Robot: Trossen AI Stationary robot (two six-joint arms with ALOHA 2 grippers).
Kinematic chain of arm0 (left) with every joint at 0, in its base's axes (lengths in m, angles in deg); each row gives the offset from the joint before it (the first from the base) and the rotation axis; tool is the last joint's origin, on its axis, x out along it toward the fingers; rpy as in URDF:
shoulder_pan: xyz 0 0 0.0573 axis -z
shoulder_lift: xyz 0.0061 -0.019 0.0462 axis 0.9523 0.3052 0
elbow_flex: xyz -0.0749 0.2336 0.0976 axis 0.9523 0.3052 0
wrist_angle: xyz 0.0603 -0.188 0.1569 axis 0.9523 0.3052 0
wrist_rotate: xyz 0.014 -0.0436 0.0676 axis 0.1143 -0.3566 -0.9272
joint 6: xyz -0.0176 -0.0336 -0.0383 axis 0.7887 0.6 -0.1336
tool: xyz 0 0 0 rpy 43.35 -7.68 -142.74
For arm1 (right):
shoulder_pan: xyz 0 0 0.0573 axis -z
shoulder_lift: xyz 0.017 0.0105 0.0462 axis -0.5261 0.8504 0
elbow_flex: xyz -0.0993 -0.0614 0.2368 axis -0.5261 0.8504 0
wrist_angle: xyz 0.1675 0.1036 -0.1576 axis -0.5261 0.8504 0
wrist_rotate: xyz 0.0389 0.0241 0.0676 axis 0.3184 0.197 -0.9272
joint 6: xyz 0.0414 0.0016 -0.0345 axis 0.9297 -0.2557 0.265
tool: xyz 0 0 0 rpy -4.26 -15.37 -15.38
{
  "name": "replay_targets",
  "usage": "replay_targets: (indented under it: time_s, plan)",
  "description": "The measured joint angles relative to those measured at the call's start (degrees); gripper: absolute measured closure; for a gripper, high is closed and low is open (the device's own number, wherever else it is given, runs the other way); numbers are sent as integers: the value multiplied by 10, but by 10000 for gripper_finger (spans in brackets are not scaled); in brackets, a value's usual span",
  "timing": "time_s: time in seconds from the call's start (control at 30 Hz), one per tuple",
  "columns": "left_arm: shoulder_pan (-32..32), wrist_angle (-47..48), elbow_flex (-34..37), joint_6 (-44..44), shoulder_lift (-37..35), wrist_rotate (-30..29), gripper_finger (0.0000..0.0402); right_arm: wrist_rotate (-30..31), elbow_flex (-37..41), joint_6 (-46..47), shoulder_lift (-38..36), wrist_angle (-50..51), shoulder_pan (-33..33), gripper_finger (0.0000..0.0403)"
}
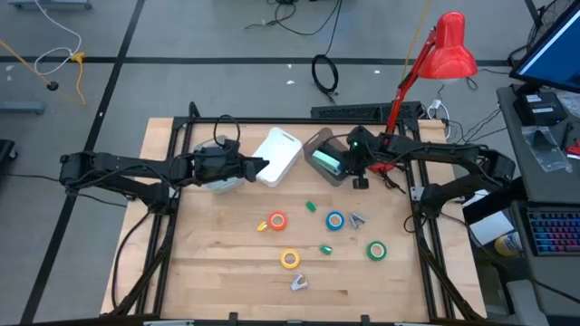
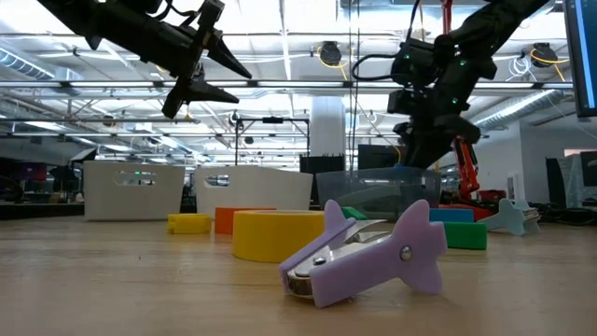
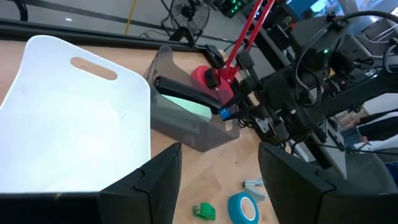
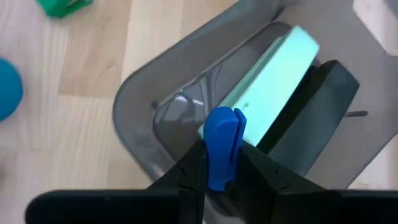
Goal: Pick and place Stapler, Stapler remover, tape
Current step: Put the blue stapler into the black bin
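Observation:
My right gripper (image 1: 348, 167) hangs over a grey bin (image 4: 147, 106), shut on a small blue staple remover (image 4: 222, 144). A mint-green stapler (image 4: 267, 74) and a black one (image 4: 323, 99) lie in that bin. My left gripper (image 3: 217, 186) is open above a white bin (image 3: 74, 124) and touches nothing. On the table lie the orange (image 1: 277, 220), blue (image 1: 335, 220), yellow (image 1: 290, 259) and green (image 1: 376, 250) tape rolls. Among them are small staple removers, one purple (image 2: 359, 254) near the front edge. My right gripper pinches the blue staple remover between its two fingers (image 4: 188, 169), which come from above and point down. The remover's lower end (image 4: 222, 121) sticks out beyond the fingertips. It is lifted clear over the grey bin's open top, above the mint-green stapler.
A red desk lamp (image 1: 449, 50) stands at the table's far right corner, behind the right arm. A second white bin (image 2: 135, 189) sits to the left of the first. Green (image 1: 311, 206), yellow (image 1: 263, 225) and grey (image 1: 356, 218) removers lie between the tape rolls.

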Motion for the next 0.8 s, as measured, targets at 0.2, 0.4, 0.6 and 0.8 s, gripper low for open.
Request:
replay_targets:
  time_s: [0.2,0.4,0.6,0.8]
  plan:
    - [-2,0,0,-1,0,-4,185,1,0,-21,-1,15,-4,344]
    - [-2,1,0,-1,0,-4,186,1,0,-41,-1,16,-4,334]
    - [-1,4,0,-1,0,-4,185,1,0,-47,-1,14,-3,323]
    - [-2,11,0,-1,0,-4,185,2,0,-47,0,3,-3,299]
